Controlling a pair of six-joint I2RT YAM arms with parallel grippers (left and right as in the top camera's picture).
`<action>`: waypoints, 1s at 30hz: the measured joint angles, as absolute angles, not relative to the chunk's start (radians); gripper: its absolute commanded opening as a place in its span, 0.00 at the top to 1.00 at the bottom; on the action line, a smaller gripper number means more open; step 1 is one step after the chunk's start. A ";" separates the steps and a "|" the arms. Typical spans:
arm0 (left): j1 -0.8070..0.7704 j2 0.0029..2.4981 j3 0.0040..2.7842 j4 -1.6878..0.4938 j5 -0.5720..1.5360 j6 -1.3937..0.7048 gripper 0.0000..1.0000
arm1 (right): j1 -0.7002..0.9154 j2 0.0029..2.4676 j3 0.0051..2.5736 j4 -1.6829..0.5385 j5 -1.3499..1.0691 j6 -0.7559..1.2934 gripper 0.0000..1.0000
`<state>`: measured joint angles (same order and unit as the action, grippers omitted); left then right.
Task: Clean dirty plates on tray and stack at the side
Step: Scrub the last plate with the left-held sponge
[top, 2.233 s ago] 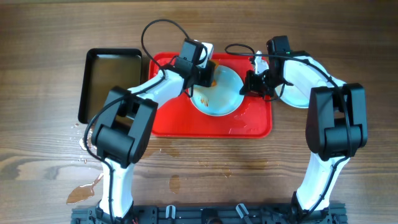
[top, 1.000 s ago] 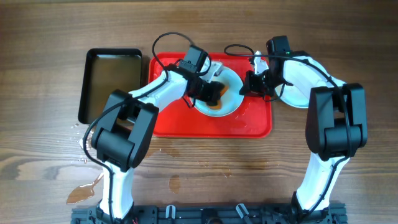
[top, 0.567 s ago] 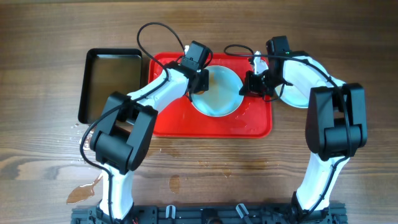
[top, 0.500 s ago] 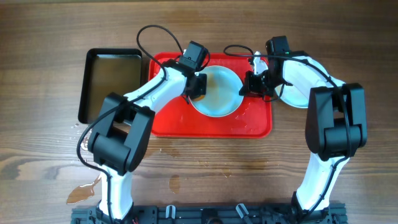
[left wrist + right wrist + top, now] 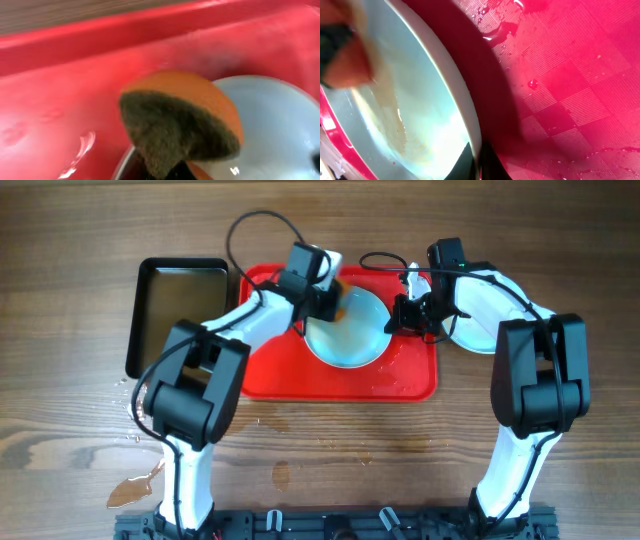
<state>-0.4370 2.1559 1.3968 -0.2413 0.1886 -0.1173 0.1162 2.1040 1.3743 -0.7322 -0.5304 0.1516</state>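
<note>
We record 1 round, glossy pale plate point(image 5: 355, 342) on the red plastic tray point(image 5: 282, 370), mid-worktop toward the far edge. The right gripper point(image 5: 394, 317) pinches its rim. The left gripper point(image 5: 330, 302) appears clamped on an orange sponge point(image 5: 200, 100) with a coarse dark underside. The tray floor is wet and chequer-textured; the worktop point(image 5: 400, 460) is wood-grained.

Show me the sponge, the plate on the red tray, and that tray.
sponge point(image 5: 175, 131), left wrist view, its dark scrubbing face.
plate point(image 5: 352, 345), overhead view, its bare middle.
tray point(image 5: 285, 375), overhead view, bare floor.

A plate point(image 5: 355, 340) lies on the tray point(image 5: 285, 372), pan point(image 5: 134, 320) left, another plate point(image 5: 472, 328) right
</note>
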 measured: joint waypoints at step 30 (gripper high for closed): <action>-0.350 2.134 1.403 -0.560 0.533 -0.353 0.96 | 0.127 2.106 1.375 -0.733 -0.554 0.134 0.96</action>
<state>-0.3504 2.1338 1.4029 -0.5602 0.5335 -0.3531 0.1272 2.1056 1.3746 -0.7326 -0.5541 0.1337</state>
